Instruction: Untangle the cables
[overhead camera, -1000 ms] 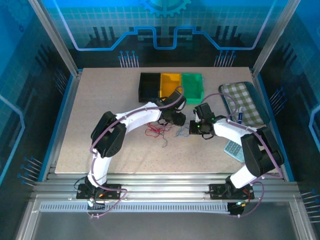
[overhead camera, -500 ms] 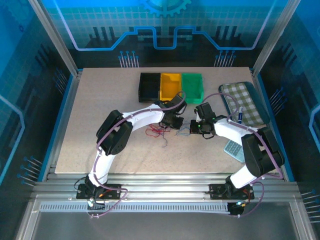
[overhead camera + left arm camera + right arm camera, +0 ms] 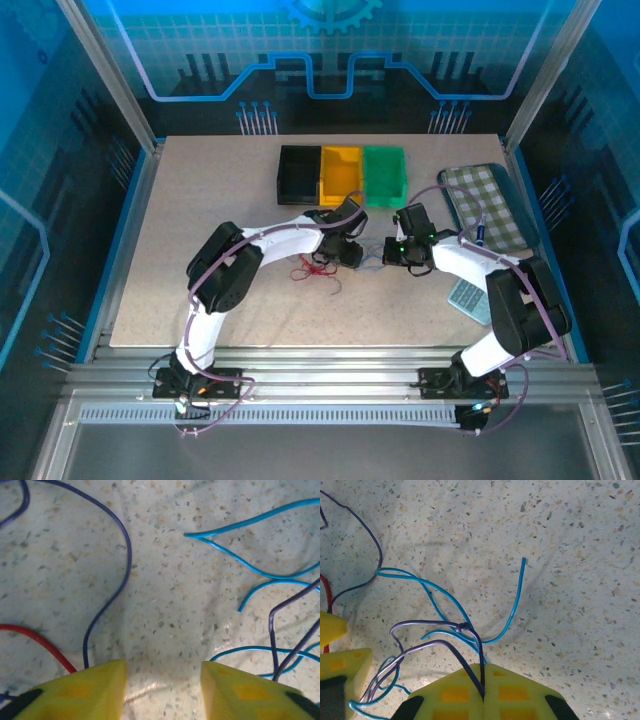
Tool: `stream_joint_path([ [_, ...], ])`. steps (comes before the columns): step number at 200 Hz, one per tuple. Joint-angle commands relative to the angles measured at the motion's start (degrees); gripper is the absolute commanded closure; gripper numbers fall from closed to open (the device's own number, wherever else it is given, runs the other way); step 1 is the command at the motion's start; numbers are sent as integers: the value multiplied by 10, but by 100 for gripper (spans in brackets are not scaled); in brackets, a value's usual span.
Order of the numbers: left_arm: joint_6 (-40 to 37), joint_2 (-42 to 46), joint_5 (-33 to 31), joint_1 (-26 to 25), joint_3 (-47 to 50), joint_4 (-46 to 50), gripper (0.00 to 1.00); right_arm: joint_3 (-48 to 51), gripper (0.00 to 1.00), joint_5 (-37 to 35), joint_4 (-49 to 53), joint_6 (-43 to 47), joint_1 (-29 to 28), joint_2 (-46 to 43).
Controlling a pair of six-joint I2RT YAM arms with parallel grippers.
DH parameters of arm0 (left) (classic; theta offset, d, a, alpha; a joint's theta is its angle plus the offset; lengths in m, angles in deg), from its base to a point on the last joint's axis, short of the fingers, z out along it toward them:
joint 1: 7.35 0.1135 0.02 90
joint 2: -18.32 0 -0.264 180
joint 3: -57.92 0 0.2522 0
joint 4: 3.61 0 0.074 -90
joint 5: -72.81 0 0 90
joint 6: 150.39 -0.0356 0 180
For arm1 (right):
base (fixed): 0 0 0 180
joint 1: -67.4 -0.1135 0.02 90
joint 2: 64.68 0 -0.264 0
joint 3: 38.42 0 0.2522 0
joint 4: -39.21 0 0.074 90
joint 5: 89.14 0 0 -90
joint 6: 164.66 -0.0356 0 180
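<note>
The cables lie tangled at mid-table between my two grippers. A red cable [image 3: 315,268] curls to the left; light blue and dark purple ones lie to the right. My left gripper [image 3: 163,670] [image 3: 347,252] is open over bare table. The red cable [image 3: 40,640] and a dark blue cable [image 3: 125,545] run by its left finger, and a light blue cable [image 3: 250,520] lies to the right. My right gripper [image 3: 483,666] [image 3: 393,252] is shut on a dark purple cable [image 3: 427,625]. That cable has a small knot and crosses the light blue cable [image 3: 515,605].
Black [image 3: 298,172], yellow [image 3: 340,170] and green [image 3: 384,172] bins stand in a row behind the cables. A checkered pouch [image 3: 490,205] and a small keypad-like device [image 3: 468,297] lie at the right. The left gripper's yellow fingers [image 3: 342,667] sit close to the right gripper.
The left gripper has edged toward the near side, over the cable pile, and the red cable is bunched tighter. The right gripper has shifted slightly away, still shut.
</note>
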Motion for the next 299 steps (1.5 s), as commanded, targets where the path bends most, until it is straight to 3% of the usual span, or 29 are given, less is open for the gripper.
stream_joint_path([
  [1,3,42,-1,10,17,-11,52,4,98,9,1,-5,8,-13],
  [39,11,79,15,27,28,-38,49,6,98,10,2,0,7,-17],
  [105,-60,70,98,15,7,-10,48,8,98,9,0,0,8,-16],
  [159,-76,19,31,1,-44,33,49,7,98,13,-4,-7,7,-8],
  [206,-68,-7,15,-1,-55,37,54,8,98,8,-2,-11,7,-15],
  [264,-51,-16,21,-2,-51,35,74,11,98,4,-2,-14,8,-21],
  [284,-50,-18,24,-2,-45,34,77,11,98,2,-2,-16,7,-22],
  [299,-43,-18,5,-3,-41,36,89,11,98,0,-2,-16,8,-23],
])
